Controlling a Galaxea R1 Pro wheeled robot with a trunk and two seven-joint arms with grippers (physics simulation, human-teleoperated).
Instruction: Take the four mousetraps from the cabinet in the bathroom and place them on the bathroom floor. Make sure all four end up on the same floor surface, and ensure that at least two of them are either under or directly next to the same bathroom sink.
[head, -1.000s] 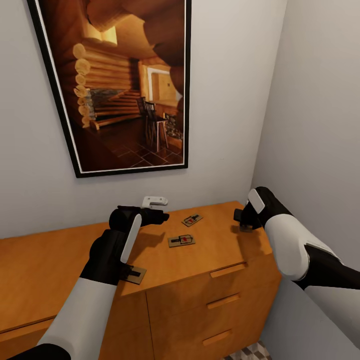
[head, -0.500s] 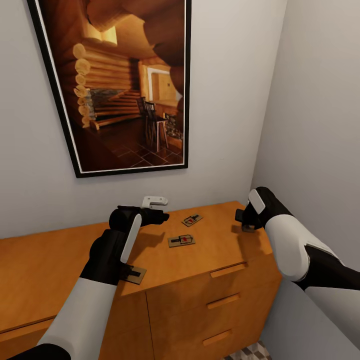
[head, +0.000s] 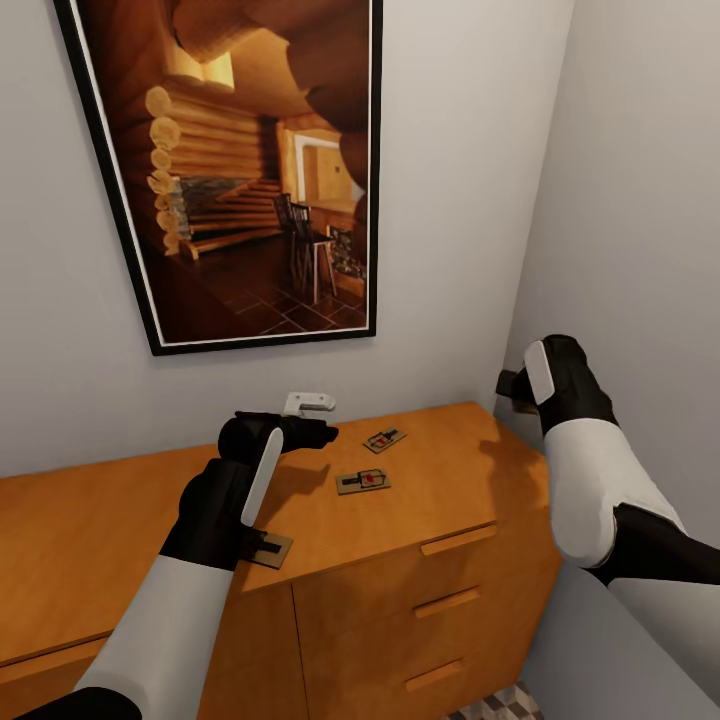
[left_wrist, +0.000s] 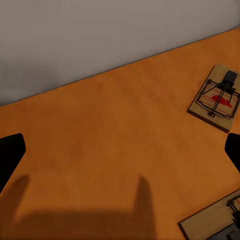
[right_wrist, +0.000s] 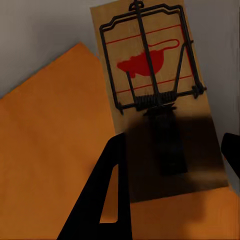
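Observation:
The orange-brown cabinet (head: 120, 520) stands against the wall below me. Three mousetraps lie on its top: one (head: 384, 439) near the back, one (head: 362, 481) in the middle, and one (head: 270, 548) partly under my left forearm. My left gripper (head: 318, 432) hovers open above the top, with two of those traps (left_wrist: 217, 97) (left_wrist: 210, 227) off to one side of it. My right gripper (head: 512, 385) is raised above the cabinet's right end and is shut on a fourth mousetrap (right_wrist: 155, 90), whose wire and red mark face the right wrist camera.
A large framed picture (head: 240, 170) hangs on the wall above the cabinet. The small white fitting (head: 307, 403) at my left gripper is part of its wrist. The side wall (head: 640, 220) is close on the right. A bit of patterned floor tile (head: 500, 705) shows below the drawers.
My right gripper has lifted up and to the right, off the cabinet top, carrying the mousetrap. The left arm and the three traps on the cabinet have not moved.

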